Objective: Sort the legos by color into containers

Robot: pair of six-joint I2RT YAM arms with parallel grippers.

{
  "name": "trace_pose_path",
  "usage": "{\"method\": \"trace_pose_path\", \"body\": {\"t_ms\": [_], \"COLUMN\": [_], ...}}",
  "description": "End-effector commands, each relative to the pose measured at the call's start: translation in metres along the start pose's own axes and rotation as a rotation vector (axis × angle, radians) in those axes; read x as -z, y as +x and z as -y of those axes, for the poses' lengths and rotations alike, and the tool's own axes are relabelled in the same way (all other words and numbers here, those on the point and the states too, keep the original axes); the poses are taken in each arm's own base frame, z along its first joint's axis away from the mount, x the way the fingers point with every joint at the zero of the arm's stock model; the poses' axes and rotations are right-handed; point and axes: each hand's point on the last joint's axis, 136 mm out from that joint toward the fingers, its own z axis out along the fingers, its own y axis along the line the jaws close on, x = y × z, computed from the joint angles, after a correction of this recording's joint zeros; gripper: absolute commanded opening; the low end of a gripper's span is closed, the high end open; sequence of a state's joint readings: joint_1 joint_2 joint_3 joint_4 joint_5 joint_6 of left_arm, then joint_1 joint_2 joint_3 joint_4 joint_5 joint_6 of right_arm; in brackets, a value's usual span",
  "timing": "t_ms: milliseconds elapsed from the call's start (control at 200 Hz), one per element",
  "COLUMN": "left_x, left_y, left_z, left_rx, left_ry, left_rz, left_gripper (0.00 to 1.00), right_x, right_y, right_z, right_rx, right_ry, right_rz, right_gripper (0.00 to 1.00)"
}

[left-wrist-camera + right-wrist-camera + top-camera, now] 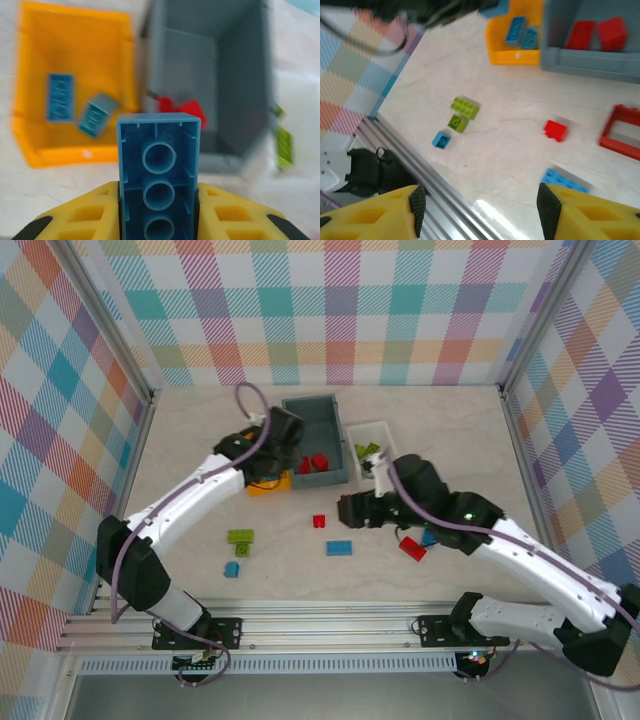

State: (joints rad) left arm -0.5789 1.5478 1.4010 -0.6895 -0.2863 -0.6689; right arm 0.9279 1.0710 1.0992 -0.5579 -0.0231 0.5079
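My left fingers (85, 215) are clamped on a blue brick (159, 150), its hollow underside turned to the wrist camera. From above, I see it held up by the left wall of the grey bin (330, 408).

The orange bin (30, 125) sits against the grey bin's near-left corner with two blue bricks (60, 97) inside. The red bricks (312, 462) lie at the grey bin's near end. The white bin (385, 430) stands just right of the grey bin and holds green bricks (368, 451).

My right fingers (380, 215) stand wide apart with nothing between them, hanging over the tabletop (500, 100) on the near-right side of the grey bin.

The loose bricks all lie on the tabletop nearer to me than the grey bin:
- A small red brick (319, 521) is straight in front of its near wall.
- A flat blue brick (339, 548) is just nearer to me than that.
- A green pair (241, 541) and a small blue brick (231, 569) are off to the near-left.
- An upturned red brick (622, 132) is to the near-right.
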Motion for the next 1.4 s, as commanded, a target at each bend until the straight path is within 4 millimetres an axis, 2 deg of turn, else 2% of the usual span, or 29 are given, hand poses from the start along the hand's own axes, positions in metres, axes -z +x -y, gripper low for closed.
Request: {"method": "trace_pose_path", "body": {"t_ms": [0,155,340,475,575,630,830,890,975,1100,1175,1230,1290,1400], "left_x": [-0.039,-0.086,-0.124,-0.141,-0.144,-0.139,-0.096,-0.074,-0.032,0.041,0.080,0.100,0.123,0.159], "left_y": [-0.005,-0.021,-0.029,-0.029,-0.028,-0.030,-0.049,-0.055,-0.063,-0.060,-0.044,-0.030,-0.013,0.014], "left_z": [-0.020,-0.039,-0.051,-0.057,-0.058,-0.058,-0.048,-0.045,-0.048,-0.086,-0.109,-0.123,-0.142,-0.175], "left_rx": [-0.037,-0.037,-0.041,-0.040,-0.040,-0.035,0.006,0.016,0.050,0.130,0.191,0.231,0.272,0.342], "left_ry": [-0.002,-0.056,-0.114,-0.143,-0.149,-0.146,-0.082,-0.059,-0.036,-0.105,-0.108,-0.096,-0.098,-0.096], "left_rz": [-0.052,-0.098,-0.141,-0.183,-0.203,-0.196,-0.132,-0.098,-0.032,0.072,0.124,0.148,0.177,0.241], "left_gripper": [0.27,0.27,0.29,0.34,0.48,0.52,0.54,0.53,0.52,0.52,0.53,0.53,0.53,0.55], "right_x": [-0.014,-0.034,-0.044,-0.046,-0.050,-0.055,-0.069,-0.076,-0.092,-0.141,-0.176,-0.203,-0.226,-0.258], "right_y": [-0.022,-0.024,-0.021,-0.018,-0.013,-0.010,0.003,0.006,0.013,0.039,0.064,0.083,0.092,0.091], "right_z": [-0.032,-0.051,-0.050,-0.046,-0.043,-0.040,-0.035,-0.035,-0.036,-0.047,-0.059,-0.064,-0.065,-0.064], "right_rx": [0.073,0.090,0.088,0.083,0.081,0.080,0.076,0.082,0.107,0.210,0.310,0.368,0.415,0.464], "right_ry": [-0.066,-0.077,-0.063,-0.050,-0.036,-0.028,-0.020,-0.020,-0.011,-0.003,-0.017,-0.028,-0.012,0.036], "right_rz": [0.112,0.127,0.113,0.105,0.085,0.069,0.027,0.008,-0.023,-0.132,-0.220,-0.295,-0.341,-0.380], "right_gripper": [0.63,0.63,0.63,0.63,0.63,0.64,0.64,0.64,0.64,0.64,0.65,0.68,0.72,0.80]}}
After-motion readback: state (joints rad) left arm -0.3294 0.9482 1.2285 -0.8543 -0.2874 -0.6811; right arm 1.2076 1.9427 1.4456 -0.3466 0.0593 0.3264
